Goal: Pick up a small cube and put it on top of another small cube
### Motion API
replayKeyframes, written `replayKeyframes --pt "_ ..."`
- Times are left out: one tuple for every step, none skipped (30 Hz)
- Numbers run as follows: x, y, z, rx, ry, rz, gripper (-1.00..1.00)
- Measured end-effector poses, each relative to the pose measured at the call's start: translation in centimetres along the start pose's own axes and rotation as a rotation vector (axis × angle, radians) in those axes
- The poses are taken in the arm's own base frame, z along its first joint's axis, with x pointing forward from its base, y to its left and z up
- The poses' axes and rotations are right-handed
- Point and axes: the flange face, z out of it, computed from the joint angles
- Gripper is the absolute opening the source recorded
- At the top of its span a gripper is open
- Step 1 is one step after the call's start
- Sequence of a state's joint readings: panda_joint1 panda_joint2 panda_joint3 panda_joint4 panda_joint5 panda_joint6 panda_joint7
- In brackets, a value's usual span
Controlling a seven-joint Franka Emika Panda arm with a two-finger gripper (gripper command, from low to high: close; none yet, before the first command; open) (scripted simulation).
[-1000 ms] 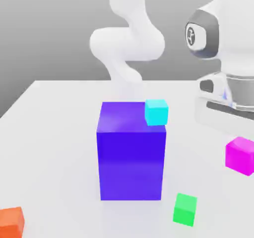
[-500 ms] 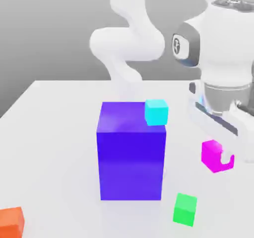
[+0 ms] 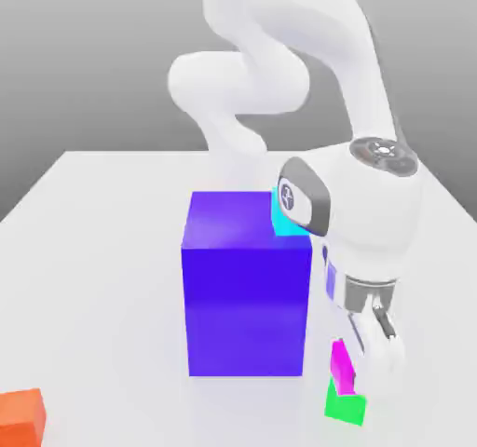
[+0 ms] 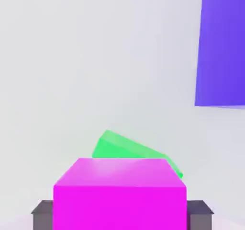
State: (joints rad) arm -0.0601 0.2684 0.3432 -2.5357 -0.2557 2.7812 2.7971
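The small magenta cube [image 3: 342,366] hangs low at the exterior view's right, directly over the small green cube [image 3: 345,406]; whether the two touch I cannot tell. My gripper [image 3: 357,366] points down and is shut on the magenta cube. In the hand view the magenta cube [image 4: 119,195] sits between my gripper's [image 4: 119,215] dark fingers [image 4: 43,214], which press against its two sides. The green cube [image 4: 124,147] peeks out from behind it, turned a little relative to it.
A big blue-purple block [image 3: 247,287] stands just to the exterior view's left of the cubes and shows in the hand view too [image 4: 222,44]. A cyan cube [image 3: 282,223] rests on its top corner, partly behind my arm. An orange cube [image 3: 20,417] lies at the front left.
My arm has swung from the exterior view's right toward the middle and come down, carrying the magenta cube to a spot right above the green cube.
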Motion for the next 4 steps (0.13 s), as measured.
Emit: replayKeyframes --pt "0.0 0.0 0.0 0.000 0.000 0.000 1.00" --pt "0.0 0.0 0.3 -0.001 0.001 0.000 1.00" --pt "0.0 0.0 -0.1 0.000 0.001 0.000 1.00" --pt "-0.1 0.0 -0.8 0.001 0.001 -0.001 1.00"
